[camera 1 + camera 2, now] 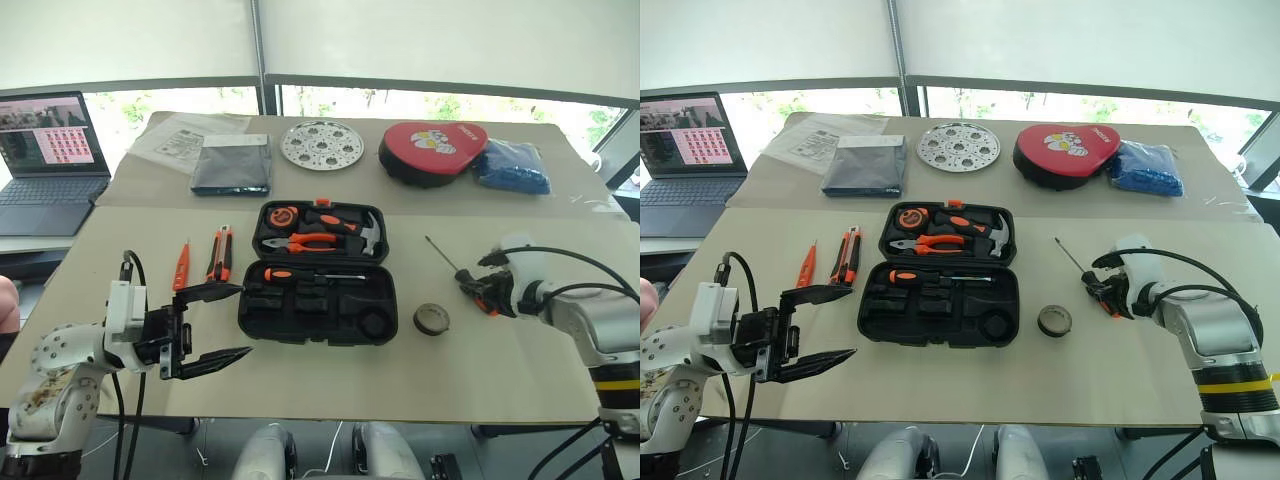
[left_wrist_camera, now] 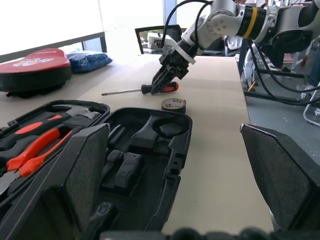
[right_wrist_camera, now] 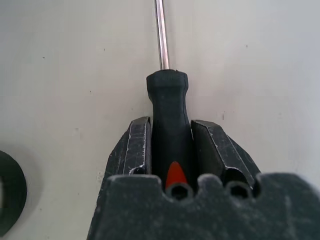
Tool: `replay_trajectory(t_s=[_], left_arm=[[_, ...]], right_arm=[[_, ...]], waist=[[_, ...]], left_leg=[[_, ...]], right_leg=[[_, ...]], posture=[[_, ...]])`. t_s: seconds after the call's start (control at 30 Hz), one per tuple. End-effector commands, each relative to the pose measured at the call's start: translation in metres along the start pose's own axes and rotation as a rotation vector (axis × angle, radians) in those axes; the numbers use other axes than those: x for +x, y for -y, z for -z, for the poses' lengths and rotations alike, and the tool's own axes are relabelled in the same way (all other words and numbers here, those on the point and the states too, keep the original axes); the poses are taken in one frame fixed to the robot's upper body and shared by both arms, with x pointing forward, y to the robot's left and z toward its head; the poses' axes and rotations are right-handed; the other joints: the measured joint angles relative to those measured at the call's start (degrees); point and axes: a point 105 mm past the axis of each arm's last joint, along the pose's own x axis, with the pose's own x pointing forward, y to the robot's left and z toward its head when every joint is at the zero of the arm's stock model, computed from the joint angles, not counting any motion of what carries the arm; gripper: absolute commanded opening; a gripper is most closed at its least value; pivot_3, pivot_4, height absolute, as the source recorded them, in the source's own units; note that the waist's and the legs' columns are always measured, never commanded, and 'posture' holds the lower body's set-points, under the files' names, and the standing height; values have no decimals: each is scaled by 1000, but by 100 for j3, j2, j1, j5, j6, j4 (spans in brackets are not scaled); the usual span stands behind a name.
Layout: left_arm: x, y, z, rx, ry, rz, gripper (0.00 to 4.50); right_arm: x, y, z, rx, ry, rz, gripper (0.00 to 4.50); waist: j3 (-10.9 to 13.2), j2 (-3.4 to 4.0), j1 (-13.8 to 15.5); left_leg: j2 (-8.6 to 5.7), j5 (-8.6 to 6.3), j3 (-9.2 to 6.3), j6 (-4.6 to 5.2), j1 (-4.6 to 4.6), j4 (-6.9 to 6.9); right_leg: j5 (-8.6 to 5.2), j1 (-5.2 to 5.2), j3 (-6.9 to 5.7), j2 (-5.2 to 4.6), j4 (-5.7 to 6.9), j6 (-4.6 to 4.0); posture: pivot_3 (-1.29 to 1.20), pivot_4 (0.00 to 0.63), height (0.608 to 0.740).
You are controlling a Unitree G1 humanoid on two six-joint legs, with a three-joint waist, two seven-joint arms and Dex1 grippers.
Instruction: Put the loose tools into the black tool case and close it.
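Right gripper [image 3: 170, 145] reached down at a slant onto the table [image 1: 330, 385], fingers clamped on the black-orange handle of 1 screwdriver [image 1: 455, 266] lying right of the case [image 1: 315, 272], shaft pointing away. Left gripper [image 1: 215, 325] hung level near the table's front-left edge, jaws spread wide, empty. Case lay open at centre; tape roll [image 1: 432, 319] just beside it. Red pad [image 1: 432, 150] carried writing, unreadable.
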Motion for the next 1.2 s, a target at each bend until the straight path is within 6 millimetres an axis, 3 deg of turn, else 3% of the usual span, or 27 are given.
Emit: replay_trajectory(t_s=[0.03,0.17,0.23,0.4,0.47,0.67,0.97,1.2], left_arm=[[-10,-2,-5,22,-2,-67,4500],[-20,-3,5,-7,-31,-129,4500],[-26,-2,11,-24,-48,-159,4500],[-31,6,15,-41,-68,-184,4500],[-31,10,14,-45,-69,-185,4500],[-32,14,14,-49,-80,-184,4500],[-30,17,12,-48,-86,-175,4500],[-29,15,12,-44,-85,-180,4500]], right_arm=[[-18,-50,-70,-446,239,-307,941],[-4,-92,-96,-542,275,-497,941],[14,-125,-108,-604,256,-582,941],[42,-176,-110,-704,151,-687,941],[53,-179,-104,-727,92,-664,941],[58,-172,-97,-761,38,-644,941],[58,-159,-84,-770,-29,-636,941],[57,-161,-72,-725,-86,-666,941]], waist=[[6,11,-57],[11,2,-163],[12,-2,-165],[13,-2,-100],[13,-2,-59],[13,-2,-28],[13,-2,-112],[13,-2,-100]], left_leg=[[2,0,0,0,0,0],[16,3,3,-9,11,-4],[17,12,-2,-24,12,-9],[17,20,2,-37,-16,-10],[15,35,-2,-65,-30,-8],[-11,29,0,-54,-74,8],[-2,33,-3,-61,-68,4],[-2,33,-5,-60,-66,4]], right_leg=[[0,-2,0,2,1,0],[0,-9,0,13,11,-2],[-1,-13,-6,12,22,-7],[0,-52,-10,6,43,-18],[0,-59,-19,0,41,-18],[2,-77,-41,-37,23,-16],[2,-75,-60,-32,31,-15],[2,-72,-62,-32,30,-15]], posture=[[0,150,740],[0,150,740],[0,150,740],[0,150,740],[0,150,740],[0,150,740],[0,150,740],[0,150,740]])
